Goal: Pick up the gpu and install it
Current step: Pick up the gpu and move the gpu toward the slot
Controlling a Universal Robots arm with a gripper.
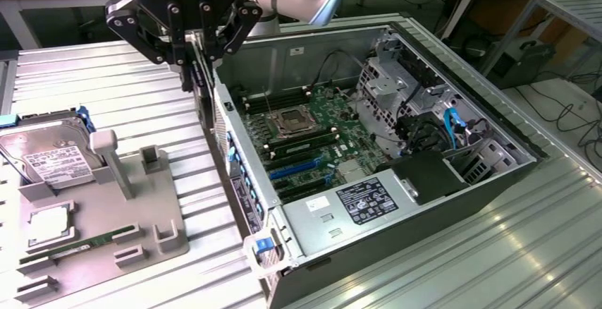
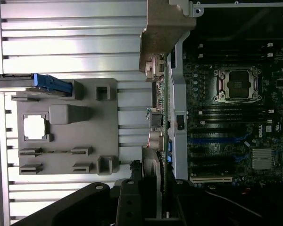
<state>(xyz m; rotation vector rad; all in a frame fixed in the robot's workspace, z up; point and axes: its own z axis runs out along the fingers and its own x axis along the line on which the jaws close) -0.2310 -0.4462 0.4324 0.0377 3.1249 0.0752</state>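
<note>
Hanging straight down from the pincer (image 1: 199, 56), the gpu (image 1: 196, 80) is turned thin edge-on, with its long axis running downward. Its lower end is right at the near wall of the open case (image 1: 311, 44), and I cannot tell if they touch. The pincer's fingers are drawn in narrow, pinching the card's upper end.

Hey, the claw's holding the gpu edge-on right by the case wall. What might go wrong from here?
1. The gpu hangs close beside the case wall, so it may clip that wall on the way in.
2. The claw pinches only the card's upper part, so a knock could tilt it or make it slip.
3. The blue slots lie close together, so a slightly misaligned card may miss its slot.
</note>
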